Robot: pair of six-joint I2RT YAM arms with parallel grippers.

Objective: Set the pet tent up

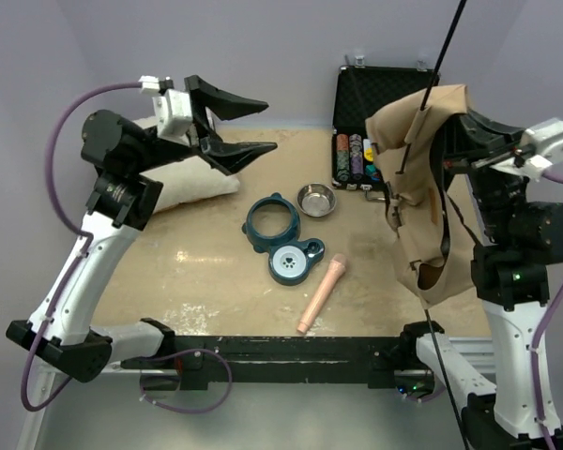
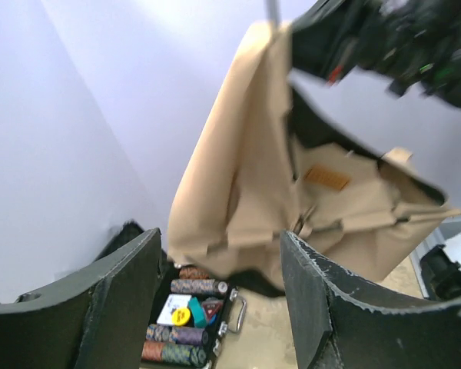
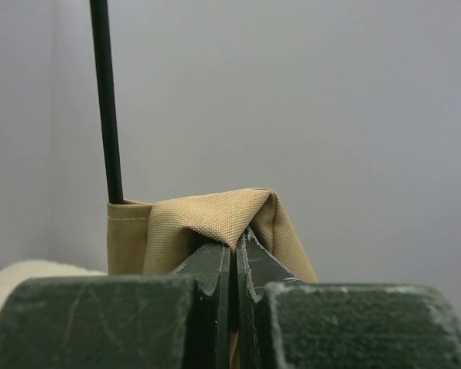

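Right wrist view: the right gripper (image 3: 233,247) is pinched tight on a fold of the hanging tan-brown fabric pet tent (image 3: 215,219). The left gripper (image 1: 268,124) gapes wide and empty, its arm raised and pointing toward the tent.

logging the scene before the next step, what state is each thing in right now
pet tent: collapsed, hanging in the air from the right gripper, not set up
pole: sticking up out of the tent's top
right gripper: shut on a fold of tent fabric
left gripper: open, empty, held in the air
black case: lid open, chips inside
steel bowl: upright, empty
pink stick: lying flat
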